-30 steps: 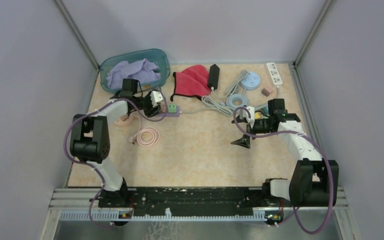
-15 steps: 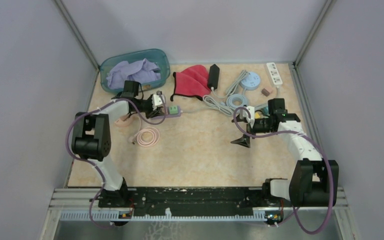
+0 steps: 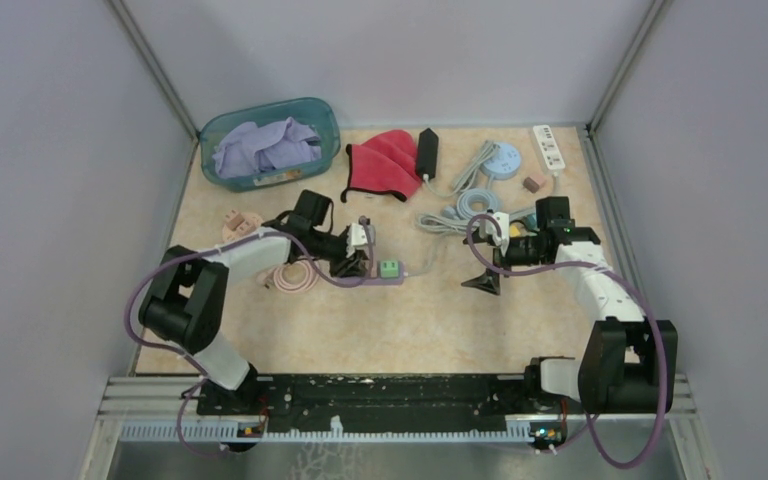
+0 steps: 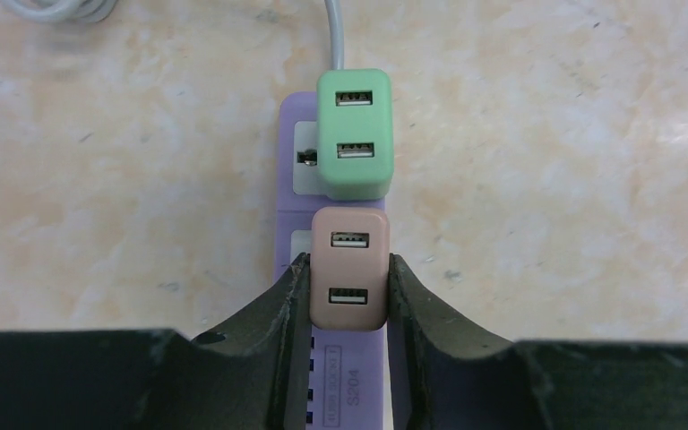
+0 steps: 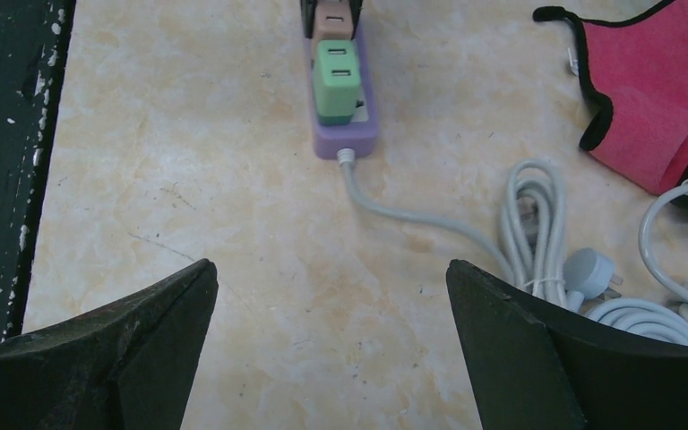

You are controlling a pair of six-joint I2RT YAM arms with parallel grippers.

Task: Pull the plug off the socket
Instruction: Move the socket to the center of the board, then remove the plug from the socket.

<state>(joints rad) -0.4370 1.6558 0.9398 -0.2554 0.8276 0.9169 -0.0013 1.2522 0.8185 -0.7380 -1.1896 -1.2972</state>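
Your left gripper (image 4: pixel 349 265) is closed on the pink plug (image 4: pixel 349 279), one finger flat against each long side. That plug sits in the purple power strip (image 4: pixel 285 179), in the socket next to the one filled by the green plug (image 4: pixel 353 134), on the side away from the strip's cord (image 5: pixel 403 218). The main risk is that nothing holds the strip down. Your right gripper (image 5: pixel 330 269) hangs wide and empty out beyond the strip's cord end, well apart from it. If you pull now, the whole strip will probably lift or slide across the table (image 4: pixel 546 179) with the plug seated in it. The cord would then drag on the coiled cables (image 5: pixel 528 233) lying past that end. Watch the grip too: the fingers hold only the part of the pink plug farther from the green one, on smooth plastic. A hard tug could let them slip off. The two plugs stand just beside each other, almost touching, so a tilted pull could lever the pink body against the green one and jam it or loosen the wrong plug. Bring the right gripper down on the strip near its cord end, then pull straight out of the socket face.
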